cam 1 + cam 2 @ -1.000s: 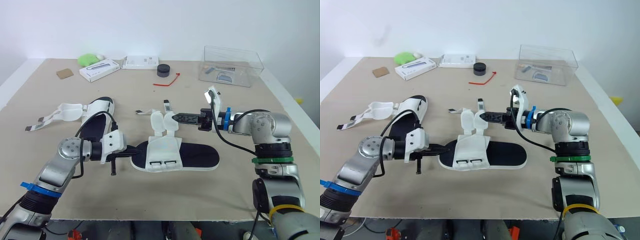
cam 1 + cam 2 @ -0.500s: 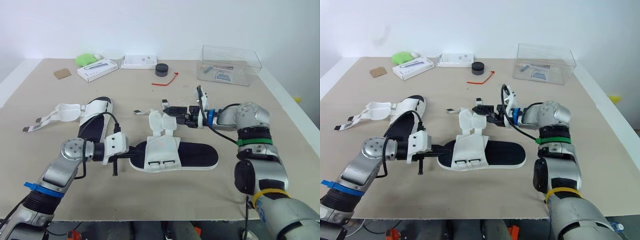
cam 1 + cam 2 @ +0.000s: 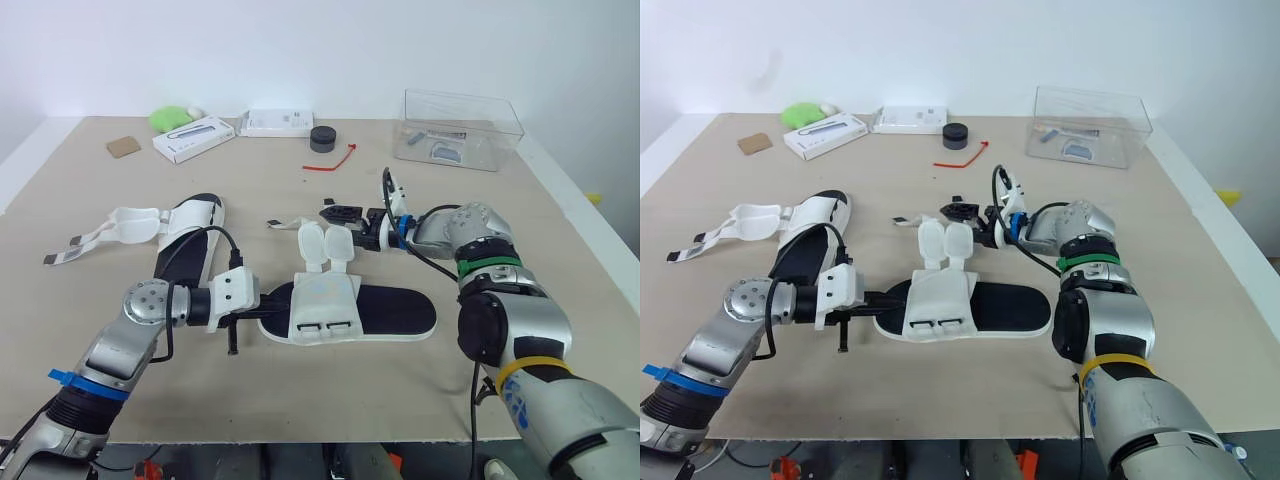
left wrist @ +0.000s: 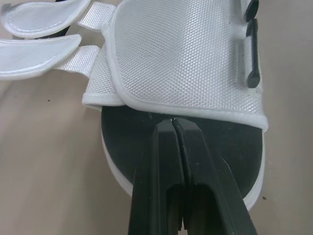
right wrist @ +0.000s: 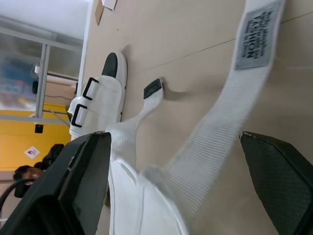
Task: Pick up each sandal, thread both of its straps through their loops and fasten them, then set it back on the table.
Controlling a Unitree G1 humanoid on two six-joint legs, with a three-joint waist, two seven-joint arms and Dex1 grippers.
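Sandal one lies flat nearest on the desk, its two straps undone and reaching away. The left end effector, fingers pressed together, touches the sole's left end. Just beyond, the right end effector is spread, one strap running between its fingers. Sandal two lies farther left, straps loose. Farthest: two white boxes, one clear box.

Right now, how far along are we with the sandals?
Nothing done: the near sandal and far sandal both show loose, unthreaded straps. In hand: left hand, shut, rests on the near sandal's insole; right hand is open around one strap. Left: threading and fastening on both.
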